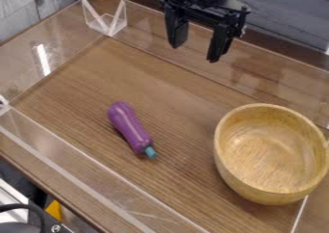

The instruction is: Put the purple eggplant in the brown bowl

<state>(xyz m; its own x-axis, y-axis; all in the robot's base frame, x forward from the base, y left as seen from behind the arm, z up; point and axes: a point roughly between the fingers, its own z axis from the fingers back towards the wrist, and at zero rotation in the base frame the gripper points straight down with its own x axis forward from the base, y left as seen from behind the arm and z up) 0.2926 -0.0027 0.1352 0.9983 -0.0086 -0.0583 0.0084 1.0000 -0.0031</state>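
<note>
Purple and glossy, the small toy eggplant is lying untouched on the wooden tabletop, well apart from the empty tan wooden bowl, while the black gripper is hanging spread and empty above.

A wooden table fills most of the frame, edged by clear plastic walls. At the top, right of centre, the black gripper hangs pointing down with its fingers spread apart, holding nothing. The purple eggplant lies left of centre (teal stem tip toward the lower right). The brown bowl sits at the lower right, well apart from the eggplant.
</note>
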